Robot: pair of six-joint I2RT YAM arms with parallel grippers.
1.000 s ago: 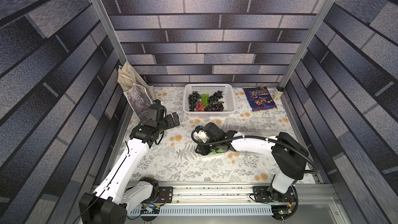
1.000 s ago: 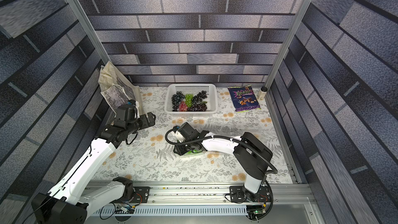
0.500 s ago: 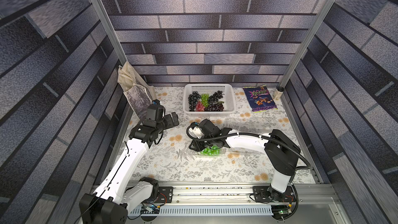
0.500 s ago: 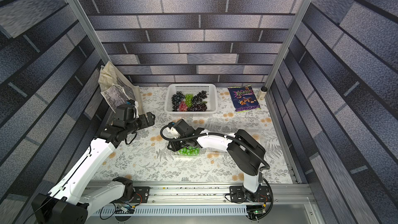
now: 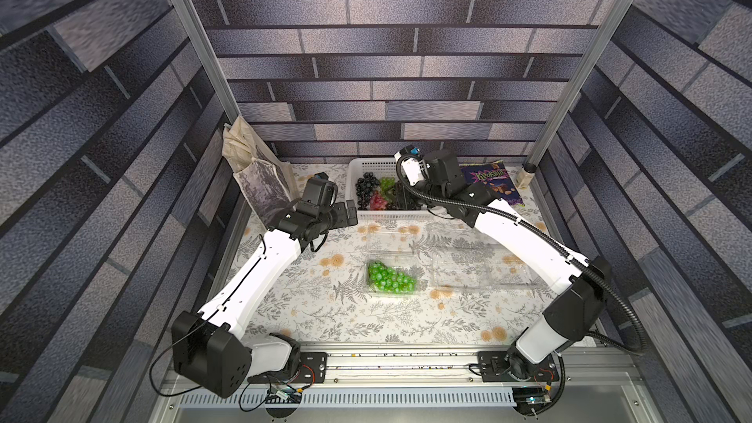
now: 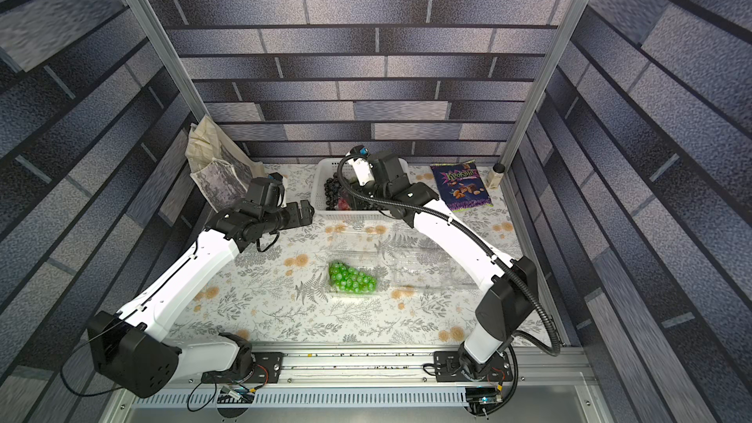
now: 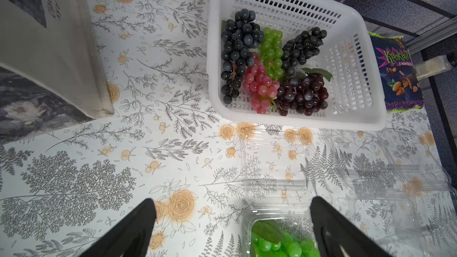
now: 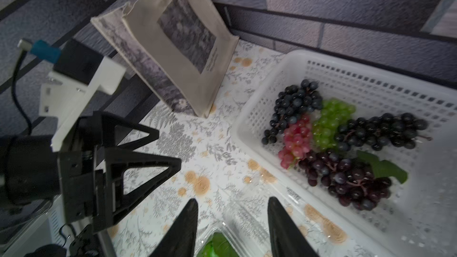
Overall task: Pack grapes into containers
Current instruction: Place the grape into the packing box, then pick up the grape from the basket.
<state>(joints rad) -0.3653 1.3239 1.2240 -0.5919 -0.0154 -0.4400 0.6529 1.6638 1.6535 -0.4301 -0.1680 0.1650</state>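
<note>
Green grapes [image 5: 390, 278] lie in a clear clamshell container [image 5: 394, 256] mid-way across the desk [image 5: 325, 311]. Other bunches [image 7: 272, 67] sit in the far white basket [image 5: 358, 166]. The right arm stretches over the basket, right pincer [image 8: 232, 200] released and empty. The left arm is bent, left pincer [image 7: 232, 200] spread wide, empty. The far-right snack bag [image 5: 490, 181] reads "Крокант".

The whole tabletop [image 5: 317, 311] is seen in both top views from high above its front edge, looking down and toward the back wall. From the left wrist, the white basket [image 7: 296, 119] at the back edge is viewed steeply from close above. From the right wrist, the same basket and the canvas bag [image 8: 173, 70] at the left back corner are viewed closely at a slant. The basket and its grapes [image 7: 259, 87] are shared by all four views.
</note>
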